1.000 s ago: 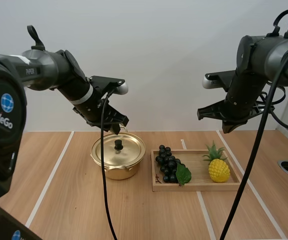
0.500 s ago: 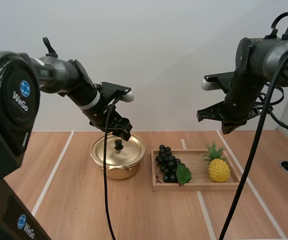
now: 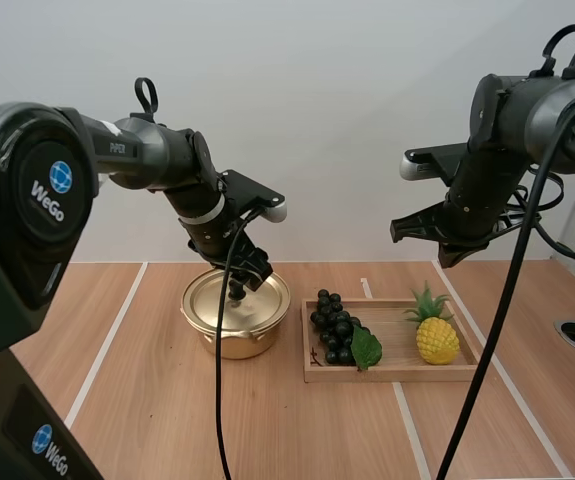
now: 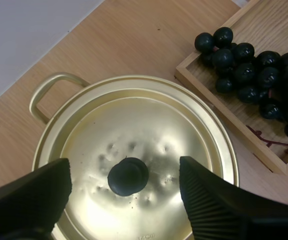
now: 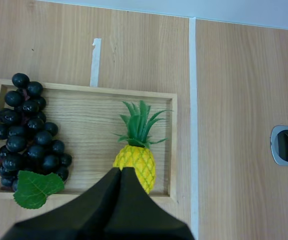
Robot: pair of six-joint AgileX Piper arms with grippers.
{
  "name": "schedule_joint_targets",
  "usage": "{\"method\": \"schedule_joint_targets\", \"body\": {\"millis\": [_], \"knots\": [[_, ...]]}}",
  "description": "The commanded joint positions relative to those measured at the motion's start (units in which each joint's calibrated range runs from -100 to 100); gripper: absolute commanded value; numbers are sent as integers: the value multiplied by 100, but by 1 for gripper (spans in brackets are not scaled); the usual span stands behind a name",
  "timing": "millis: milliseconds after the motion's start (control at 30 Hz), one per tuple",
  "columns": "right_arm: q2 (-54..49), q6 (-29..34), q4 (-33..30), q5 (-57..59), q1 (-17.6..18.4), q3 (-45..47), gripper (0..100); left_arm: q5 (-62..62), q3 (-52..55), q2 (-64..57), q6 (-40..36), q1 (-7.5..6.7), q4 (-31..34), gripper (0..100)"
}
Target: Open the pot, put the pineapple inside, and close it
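My left hand [image 3: 239, 283] hangs over the pot [image 3: 229, 345], its fingers spread wide with nothing between them. In the left wrist view they stand on either side of the black knob [image 4: 128, 176] at the middle of the lid [image 4: 149, 130], clear of it on both sides. I cannot tell whether the tips are down at knob height yet. The lid is on, so the opening step is not done.

The pot sits on the table [image 3: 147, 420] at 9 o'clock from the wooden tray [image 3: 387, 375]. The pineapple [image 3: 436, 338] lies on its side at the tray's 3 o'clock end, and the grapes [image 3: 335, 325] lie at its 9 o'clock end, well apart from the fruit.

My right hand [image 5: 119, 175] is high above the tray, roughly over the pineapple, with its fingers pressed together into one dark wedge and holding nothing.

I judge the lid to be thin, stiff metal; it is light, smooth and slightly dented round the knob. The knob is the only sensible hold. It is small and rounded, so I want it centred between the pads before closing, or it could squirt out sideways.

The pineapple looks like a light plastic model. Its bumpy yellow body should grip well across the middle, while the green crown looks thin and bendy, so I would avoid it.
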Motion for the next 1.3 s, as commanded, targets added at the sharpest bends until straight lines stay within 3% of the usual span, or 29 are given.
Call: {"method": "schedule_joint_targets", "body": {"millis": [0, 533, 667, 900, 1267], "knots": [[-36, -66, 84, -102, -17, 26, 0, -21, -19, 95, -67, -24, 69, 99], [-36, -173, 146, -118, -17, 26, 0, -214, -19, 746, -130, -24, 69, 96], [-36, -173, 146, -209, -17, 26, 0, -178, -19, 746, -130, -24, 69, 76], [-36, -173, 146, -292, -17, 26, 0, 40, -19, 746, -130, -24, 240, 0], [122, -127, 146, -251, -17, 26, 0, 40, -86, 568, -256, -24, 241, 0]]}}
